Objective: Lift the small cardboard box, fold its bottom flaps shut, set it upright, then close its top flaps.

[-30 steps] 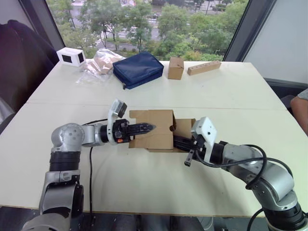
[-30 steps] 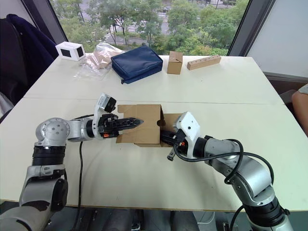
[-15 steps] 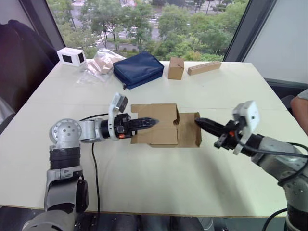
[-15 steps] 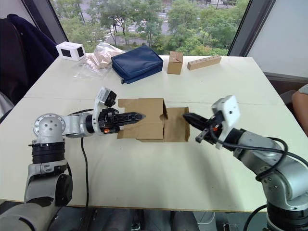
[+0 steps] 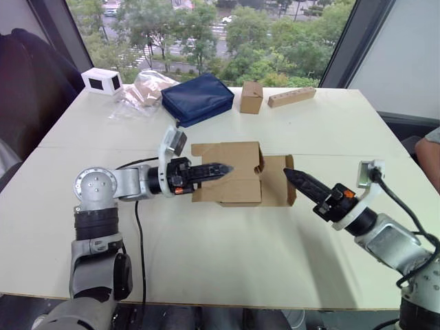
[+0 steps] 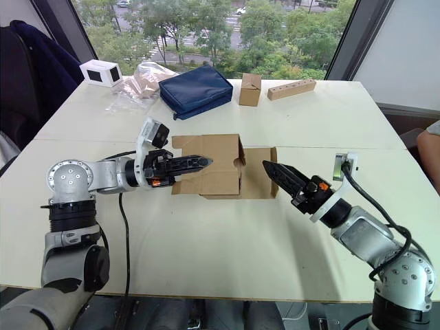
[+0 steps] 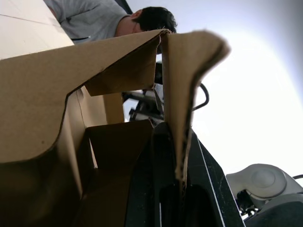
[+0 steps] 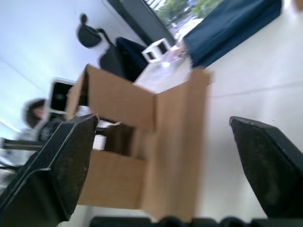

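Two hands at the small cardboard box (image 5: pixel 230 180): left hand (image 5: pixel 218 169) pinching its wall, right hand (image 6: pixel 273 170) wide open beside it, flaps unfolded, nearly all steps left

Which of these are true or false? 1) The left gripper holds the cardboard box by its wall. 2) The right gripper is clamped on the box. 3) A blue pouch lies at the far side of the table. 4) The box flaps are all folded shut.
1) True: the left gripper pinches a wall of the cardboard box.
2) False: the right gripper is open, just off the box.
3) True: the blue pouch lies near the window.
4) False: a flap stands open.
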Controlling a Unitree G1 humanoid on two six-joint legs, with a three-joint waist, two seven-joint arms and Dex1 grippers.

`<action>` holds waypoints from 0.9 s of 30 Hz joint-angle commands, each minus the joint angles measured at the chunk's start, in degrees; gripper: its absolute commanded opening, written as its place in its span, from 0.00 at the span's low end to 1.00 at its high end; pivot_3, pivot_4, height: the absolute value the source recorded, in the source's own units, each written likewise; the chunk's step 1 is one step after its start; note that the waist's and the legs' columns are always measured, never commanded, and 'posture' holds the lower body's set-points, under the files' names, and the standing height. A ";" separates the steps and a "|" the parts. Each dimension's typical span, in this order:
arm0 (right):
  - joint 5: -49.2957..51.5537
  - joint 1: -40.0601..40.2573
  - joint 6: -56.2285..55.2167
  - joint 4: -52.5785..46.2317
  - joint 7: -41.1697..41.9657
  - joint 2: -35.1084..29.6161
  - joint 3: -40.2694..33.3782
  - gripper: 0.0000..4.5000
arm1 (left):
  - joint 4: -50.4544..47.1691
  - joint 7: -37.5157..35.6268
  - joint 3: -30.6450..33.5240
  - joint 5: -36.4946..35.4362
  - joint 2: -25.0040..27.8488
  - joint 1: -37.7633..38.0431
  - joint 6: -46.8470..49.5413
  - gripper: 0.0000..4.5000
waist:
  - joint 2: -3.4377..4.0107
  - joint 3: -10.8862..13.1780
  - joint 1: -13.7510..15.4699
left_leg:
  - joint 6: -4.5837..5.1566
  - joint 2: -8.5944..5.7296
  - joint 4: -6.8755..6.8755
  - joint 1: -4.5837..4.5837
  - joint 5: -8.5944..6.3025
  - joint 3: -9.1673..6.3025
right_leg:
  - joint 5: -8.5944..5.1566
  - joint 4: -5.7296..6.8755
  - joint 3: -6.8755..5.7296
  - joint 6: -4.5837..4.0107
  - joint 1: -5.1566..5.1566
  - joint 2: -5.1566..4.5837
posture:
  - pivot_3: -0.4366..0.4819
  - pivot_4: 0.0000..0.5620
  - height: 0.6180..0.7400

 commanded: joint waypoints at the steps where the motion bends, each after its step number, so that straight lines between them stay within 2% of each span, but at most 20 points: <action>1: 4.85 1.16 -2.62 -2.48 -3.57 1.16 3.36 1.00 | -1.90 1.15 1.23 -2.87 -0.14 -1.14 -0.28 0.00 | 0.00 0.00 -0.02 | 0.00 0.00 0.00 0.00 0.00 0.00 | 0.00 0.00 0.00 0.00 0.00 0.01 | 0.48 0.27 1.00; 6: 8.33 0.75 -6.26 -4.31 -6.61 1.41 6.17 1.00 | -1.93 2.35 0.93 -3.97 0.01 -0.98 -0.59 0.00 | 0.00 0.00 0.04 | 0.00 0.00 0.00 0.00 0.00 0.00 | 0.00 0.00 0.01 0.00 -0.01 0.00 | 0.48 0.27 1.00; 15: 15.26 1.03 -11.20 -8.66 -10.17 -2.09 8.00 1.00 | -1.83 3.17 0.31 -4.26 0.15 -0.35 -1.05 0.00 | 0.00 0.00 0.03 | 0.00 0.00 0.00 0.00 0.00 0.00 | 0.00 -0.02 0.01 0.00 0.00 0.01 | 0.48 0.27 1.00; 23: 14.93 2.33 -13.02 -10.43 -9.75 -4.27 10.64 1.00 | -1.84 3.18 0.13 -4.60 0.36 -0.21 -1.30 0.00 | 0.00 0.00 0.06 | 0.01 0.00 0.00 0.00 0.00 0.00 | 0.00 -0.03 0.01 0.00 0.00 0.01 | 0.48 0.27 1.00; 27: 14.52 2.91 -13.87 -10.26 -9.16 -4.85 11.00 0.77 | -1.96 2.94 -0.02 -4.69 0.59 0.09 -1.42 0.00 | 0.00 0.00 0.08 | 0.01 0.00 0.00 0.00 0.00 0.00 | 0.00 -0.03 0.01 0.00 0.00 0.01 | 0.48 0.27 1.00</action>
